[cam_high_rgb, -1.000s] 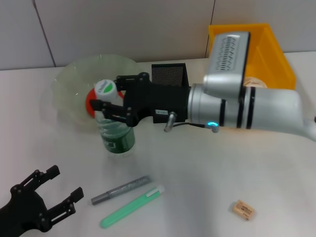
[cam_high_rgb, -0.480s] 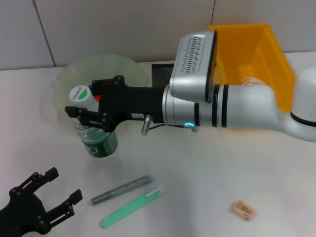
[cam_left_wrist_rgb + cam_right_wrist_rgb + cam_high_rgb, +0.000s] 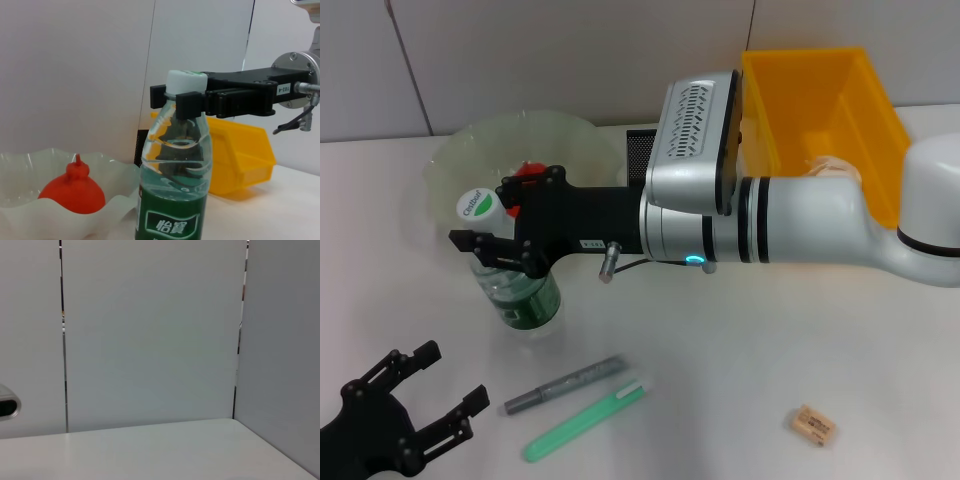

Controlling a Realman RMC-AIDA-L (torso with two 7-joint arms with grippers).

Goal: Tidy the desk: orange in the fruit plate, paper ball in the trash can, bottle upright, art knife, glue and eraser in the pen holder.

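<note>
A clear bottle [image 3: 517, 288] with a green label and white cap stands upright in front of the glass fruit plate [image 3: 460, 160]. My right gripper [image 3: 483, 222] is shut on the bottle's neck just under the cap; the left wrist view shows this right gripper [image 3: 182, 100] on the bottle [image 3: 175, 200]. The orange [image 3: 530, 174] lies in the plate. A paper ball [image 3: 830, 166] sits in the yellow trash can [image 3: 820, 90]. The grey art knife [image 3: 565, 385], green glue [image 3: 585, 420] and eraser [image 3: 813, 424] lie on the desk. My left gripper [image 3: 415, 415] rests open at the near left.
The black mesh pen holder [image 3: 642, 152] stands behind my right arm, mostly covered by it. The right forearm spans the desk's middle from the right. In the left wrist view, the plate [image 3: 20, 170] is left of the bottle and the yellow bin [image 3: 242, 160] behind it.
My right gripper has carried the bottle leftward across the front of the plate, then slightly nearer. The left gripper has stayed where it was.
</note>
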